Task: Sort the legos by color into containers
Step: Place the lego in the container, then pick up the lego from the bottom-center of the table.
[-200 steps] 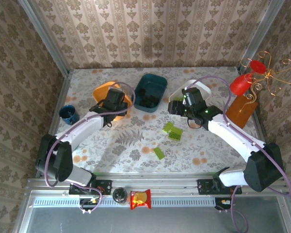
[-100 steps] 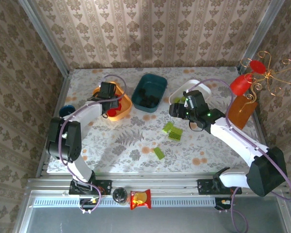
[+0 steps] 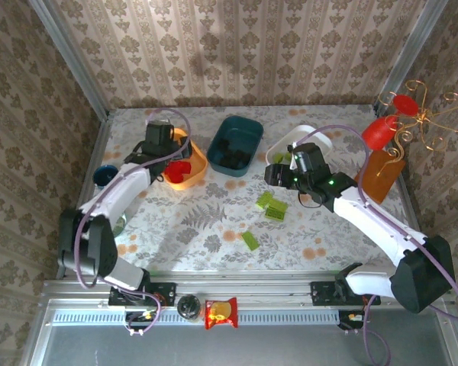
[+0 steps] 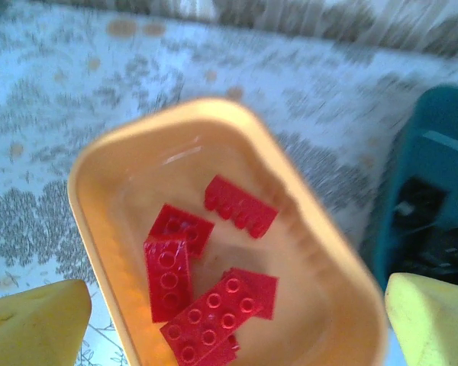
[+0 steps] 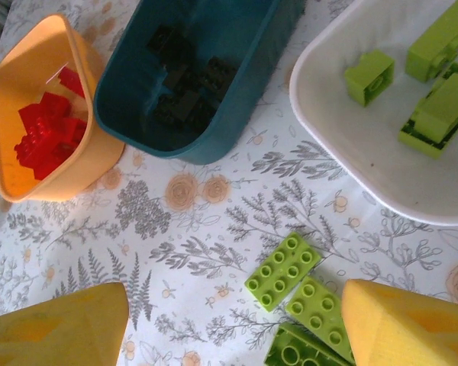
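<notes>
We hold right gripper (image 5: 229,320) spread, empty, above lime legos (image 5: 284,271) on table (image 5: 175,229) near white bin (image 5: 320,130); left gripper (image 4: 233,316) spread over orange bin (image 4: 214,107). Risk: legos clustered, pinch shoves neighbour

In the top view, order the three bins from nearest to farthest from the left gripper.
1. Orange bin: directly beneath the left gripper, leftmost in the row.
2. Teal bin: just right of the orange one, in the middle of the row.
3. White bin: farthest right, beyond the teal one.
</notes>
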### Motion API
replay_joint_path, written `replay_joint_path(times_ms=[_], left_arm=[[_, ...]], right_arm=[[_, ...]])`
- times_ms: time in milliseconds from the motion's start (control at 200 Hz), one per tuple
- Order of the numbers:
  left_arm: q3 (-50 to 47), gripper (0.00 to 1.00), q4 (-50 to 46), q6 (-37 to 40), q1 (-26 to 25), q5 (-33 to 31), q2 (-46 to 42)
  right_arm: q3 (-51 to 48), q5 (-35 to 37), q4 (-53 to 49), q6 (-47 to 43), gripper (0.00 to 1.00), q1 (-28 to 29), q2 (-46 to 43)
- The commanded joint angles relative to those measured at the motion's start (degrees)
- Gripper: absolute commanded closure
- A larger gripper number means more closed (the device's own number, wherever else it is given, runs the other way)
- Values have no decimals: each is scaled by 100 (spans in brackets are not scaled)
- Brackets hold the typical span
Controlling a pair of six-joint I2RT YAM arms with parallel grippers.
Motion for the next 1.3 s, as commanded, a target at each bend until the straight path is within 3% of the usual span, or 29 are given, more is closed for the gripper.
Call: replay_joint_path(times_ms=[0,130,335,565,1010,1295], left_arm=[[-315,0,114,-120,-228,374,-596],[-952,0,274,-134,-626,429,-1235],[-1830,0,77,-162,-1659,61,-2194],[-2752,0,-74,-637,-2248,-128,-3121],[-3451,0,-10,-1093,-2331,-153,-3388],[-3507,0,87,-1088,-2330,-157,-3357]], right_arm=[[-30,-257,-397,-221,25,299,39],[-13,-155,-616,-437,25,825,322],[-111,-192,-765,-477,25,1417,749],[-239,-51,-877,-479,25,1904,1169],[-197,9,-1020,-471,26,2543,1775],[-39,480,-1173,-479,27,2914,2247]])
